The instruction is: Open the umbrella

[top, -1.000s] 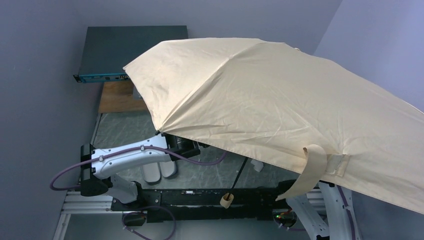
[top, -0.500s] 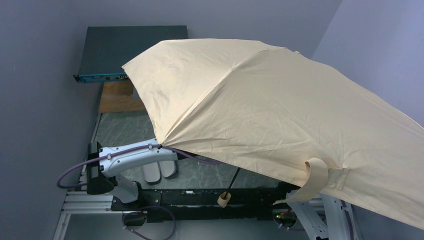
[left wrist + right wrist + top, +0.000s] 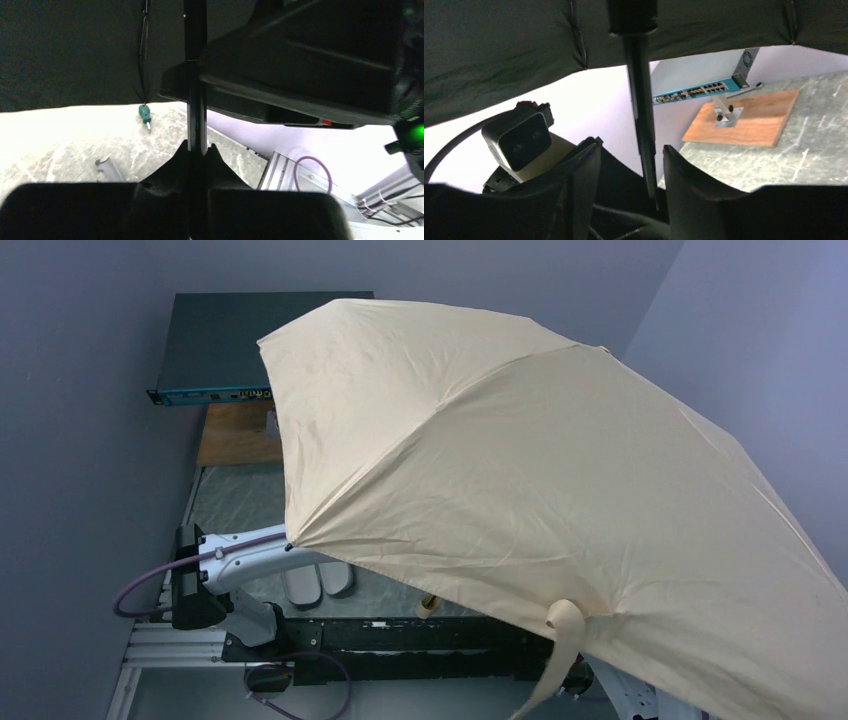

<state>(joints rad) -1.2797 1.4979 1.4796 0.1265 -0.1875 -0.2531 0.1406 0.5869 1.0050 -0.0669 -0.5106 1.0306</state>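
The cream-beige folding umbrella [image 3: 520, 470] stands open, its canopy over the grey bench [image 3: 235, 500]. The left fingers [image 3: 167, 175] pinch its black shaft [image 3: 196, 100]; the right fingers [image 3: 584, 180] are spread around it. 2 lavender-grey oval shells [image 3: 302, 587] lie beside the left arm [image 3: 260, 555].

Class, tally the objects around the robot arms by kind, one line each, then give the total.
Cream fabric folding umbrella, open: 1
Lavender-grey oval case shells: 2
Brown wooden board: 1
Dark flat network switch box: 1
Green screwdriver: 1
Grey bracket-like piece: 1
Total: 7

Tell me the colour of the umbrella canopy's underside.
Black. The umbrella shows its underside best in the right wrist view.
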